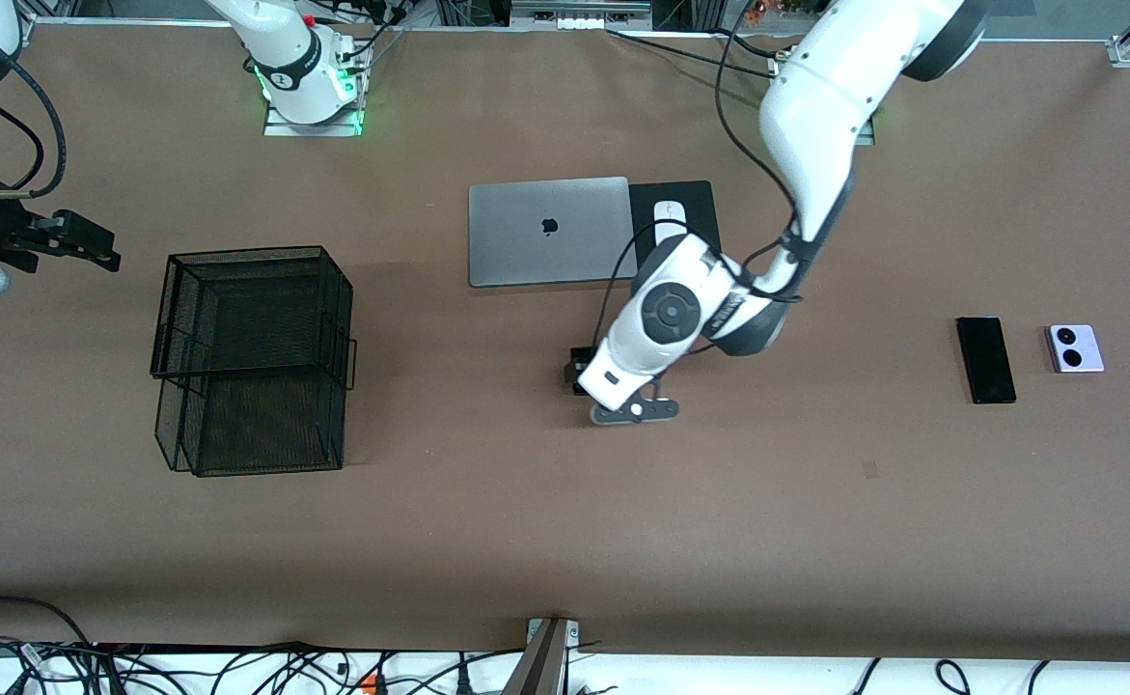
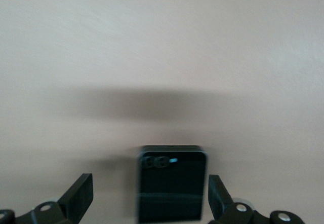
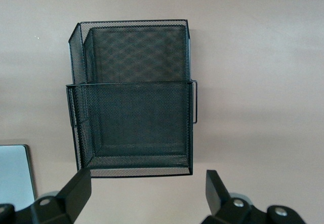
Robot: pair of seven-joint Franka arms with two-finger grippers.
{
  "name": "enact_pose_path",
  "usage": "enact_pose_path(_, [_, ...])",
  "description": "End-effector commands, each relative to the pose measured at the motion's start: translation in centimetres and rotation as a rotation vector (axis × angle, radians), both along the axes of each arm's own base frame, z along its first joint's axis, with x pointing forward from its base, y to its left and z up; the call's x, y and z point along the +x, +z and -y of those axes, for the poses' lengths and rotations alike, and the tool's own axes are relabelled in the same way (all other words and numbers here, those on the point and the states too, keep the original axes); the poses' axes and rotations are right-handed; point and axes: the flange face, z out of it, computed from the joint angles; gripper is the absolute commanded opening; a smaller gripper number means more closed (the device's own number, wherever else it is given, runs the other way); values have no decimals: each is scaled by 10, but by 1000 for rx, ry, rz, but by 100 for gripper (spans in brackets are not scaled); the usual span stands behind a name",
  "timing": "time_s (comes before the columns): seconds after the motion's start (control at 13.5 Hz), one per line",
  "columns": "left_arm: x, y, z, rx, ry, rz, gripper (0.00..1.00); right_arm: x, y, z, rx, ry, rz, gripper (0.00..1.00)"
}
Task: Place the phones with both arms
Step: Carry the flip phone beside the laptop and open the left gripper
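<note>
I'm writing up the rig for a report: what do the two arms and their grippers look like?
Both arms are glossy white with rounded shells; the left arm has a grey round joint cap and black cables looped along it. The right arm has a green-lit base. Left gripper and right gripper have black, wedge-shaped fingers.

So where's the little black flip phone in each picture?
Front view: black flip phone lies mid-table, mostly hidden under the left arm's wrist.
Left wrist view: it lies between the open left gripper fingers.
Right wrist view: not in it.
Shared landmark: the brown table.
</note>
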Motion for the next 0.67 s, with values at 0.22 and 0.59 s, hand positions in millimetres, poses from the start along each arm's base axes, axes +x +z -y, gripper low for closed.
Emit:
enact_pose_path(0.22, [21,127,-139,111,-25,-141,100,21,-23,-60,10,90,31,100])
enact_pose_path(0.59, [40,157,-280,277,-161,-162,100,49,-67,-202,23,-36,43,100])
